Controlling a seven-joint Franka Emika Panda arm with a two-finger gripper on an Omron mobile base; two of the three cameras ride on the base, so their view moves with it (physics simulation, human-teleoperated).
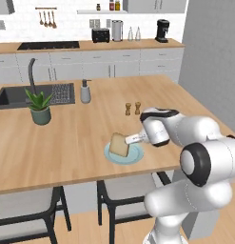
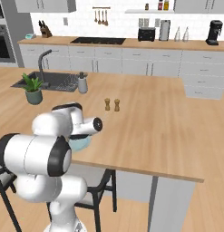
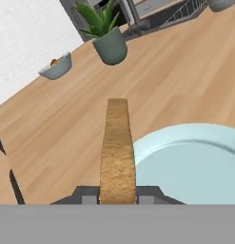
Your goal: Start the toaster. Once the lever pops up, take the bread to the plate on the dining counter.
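Observation:
My gripper (image 1: pixel 132 139) is shut on the bread (image 1: pixel 119 145), a tan slice with a darker crust, held tilted just over the pale blue plate (image 1: pixel 133 157) near the front edge of the light-wood dining counter (image 1: pixel 76 138). In the hand view the bread (image 3: pixel 117 143) shows edge-on between my fingertips (image 3: pixel 88 195), with the plate (image 3: pixel 195 164) to its right and below. I cannot tell whether the slice touches the plate. A bit of the plate (image 2: pixel 81 144) peeks out beside my arm. The black toaster (image 1: pixel 100 35) stands on the far worktop, and the toaster (image 2: pixel 146 34) is far from my hand.
A potted plant (image 1: pixel 40 110), a soap dispenser (image 1: pixel 85 91) and two small shakers (image 1: pixel 132 108) stand on the counter behind the plate. The sink (image 1: pixel 38 95) is at the left. Dark chairs (image 1: pixel 114 190) sit under the front edge. A small bowl (image 3: pixel 57 66) lies beyond the plant.

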